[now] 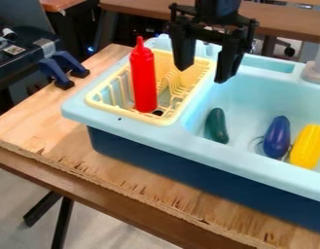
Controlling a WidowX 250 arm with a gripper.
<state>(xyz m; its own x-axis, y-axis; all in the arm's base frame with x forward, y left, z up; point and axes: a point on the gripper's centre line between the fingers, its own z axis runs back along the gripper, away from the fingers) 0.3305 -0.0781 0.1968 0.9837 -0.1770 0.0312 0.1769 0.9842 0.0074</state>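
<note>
**Plywood (116, 170) up front, toy sink (221, 155) behind it, gripper (203, 74) spread wide above**

The plywood spans the near side of the view. On it sits the sink, light blue on top and dark blue along its front wall. Over the far part of the sink, near the rack (167, 118), hangs the black gripper, its two fingers well apart and pointing down.

The rack is pale yellow and set into the sink's left part. Upright in it stands the red bottle (144, 82), left of the gripper, nozzle up.

In the basin to the right lie three toy vegetables: yellow corn (308, 147) furthest right, a purple eggplant (277, 137) just beside it, and a dark green cucumber (217, 126) near the left wall, apart from both.

Blue clamps (62, 69) sit at the plywood's left edge.
</note>
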